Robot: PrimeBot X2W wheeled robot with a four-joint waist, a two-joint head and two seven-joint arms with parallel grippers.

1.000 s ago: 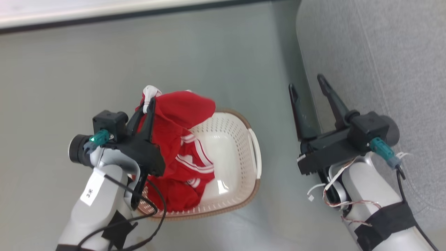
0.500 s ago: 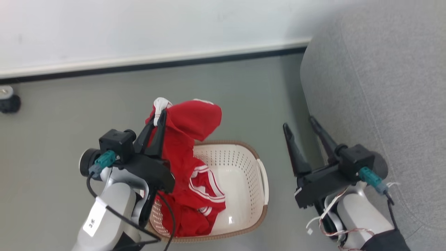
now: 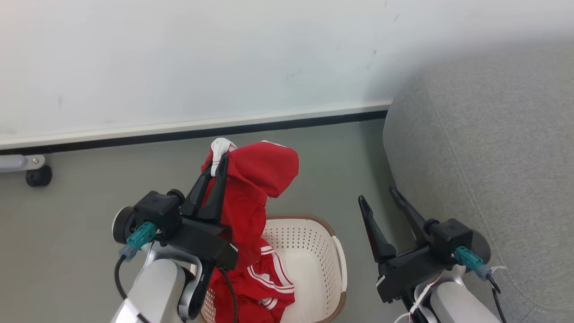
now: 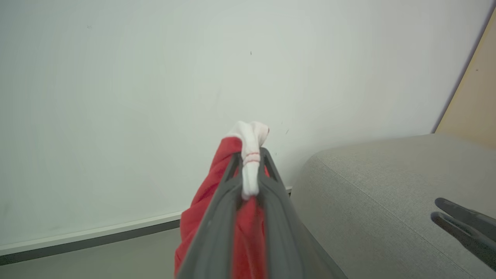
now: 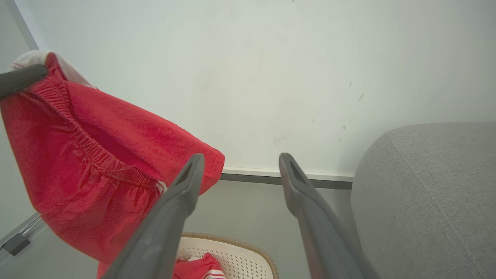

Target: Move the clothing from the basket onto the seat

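Head view: tilted up since a second ago, taking in more wall (image 3: 224, 67) and less floor (image 3: 80, 215), so not to be read as travel of the things. Measured against the basket (image 3: 337, 251), though, finds the left claw (image 3: 219, 162) higher than before, clenched on the white waistband of a red garment (image 3: 262, 172), now well above the rim. Means the lift-out is mostly done; judged next, a carry rightward to the grey sofa seat (image 3: 493, 157). Finds the right claw (image 3: 377, 194) released and empty, between basket and seat, much as before. Leaves a striped red piece (image 3: 271, 282) down in the basket. Cannot tell whether the lifted hem hangs clear of it: screened by the left forearm, cut by the bottom edge.

Left wrist view: confirms the left claw (image 4: 251, 155) pinching a bunched white band, with the red garment (image 4: 199, 221) spilling off to one side. Hides the drape below behind the fingers. Catches the seat (image 4: 368, 201) close by and the right claw (image 4: 437, 209) at the frame's edge, partly cropped.

Right wrist view: shows the right claw (image 5: 241, 157) spread wide, gripping nothing. Shows the red garment (image 5: 97, 155) hanging by its gathered elastic, its top corner under a dark finger at the frame edge. Shows only a slice of basket (image 5: 248, 257) at the bottom, contents mostly cut off; the seat (image 5: 426, 186) bare as far as visible.
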